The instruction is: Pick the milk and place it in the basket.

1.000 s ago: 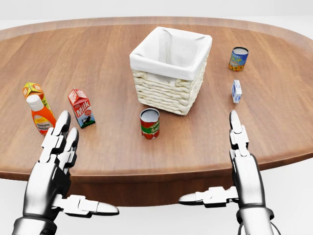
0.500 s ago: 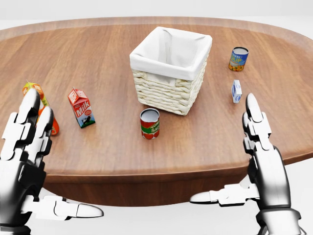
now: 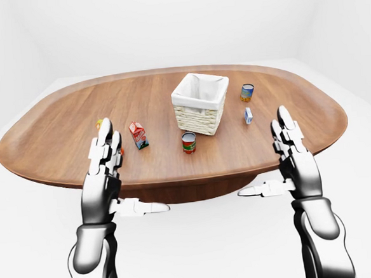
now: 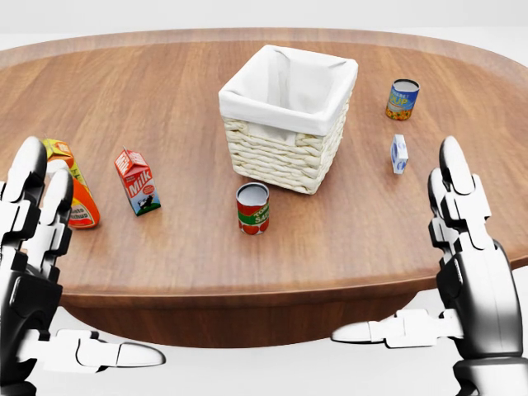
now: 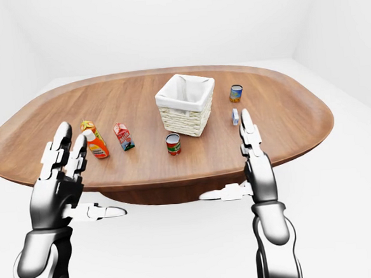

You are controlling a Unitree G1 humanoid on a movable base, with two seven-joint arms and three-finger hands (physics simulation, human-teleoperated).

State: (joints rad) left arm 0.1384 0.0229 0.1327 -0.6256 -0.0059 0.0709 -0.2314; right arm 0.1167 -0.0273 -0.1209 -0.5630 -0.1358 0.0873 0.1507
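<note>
I'm holding both hands up at the near edge of the oval wooden worktop point(image 4: 190, 239), neither one touching anything. My left hand point(image 4: 37, 272) is sitting at the lower left of the head view, fingers spread straight and pointing up, thumb sticking out sideways below the worktop rim. My right hand point(image 4: 466, 264) is mirroring that at the lower right, also spread, thumb pointing inward. The milk point(image 4: 137, 181) is standing upright on the worktop, left of centre in the head view, well apart from the basket point(image 4: 285, 153) and just right of my left fingertips. The basket, wicker with a white cloth lining, is sitting mid-worktop. A red can point(image 4: 252, 208) is standing just below the basket in the head view. An orange bottle point(image 4: 76, 198) and a small orange carton point(image 4: 58, 150) are partly hiding behind my left fingers. A blue-and-yellow can point(image 4: 402, 99) and a small white-and-blue carton point(image 4: 399, 153) are standing to the right of the basket, above my right hand.
</note>
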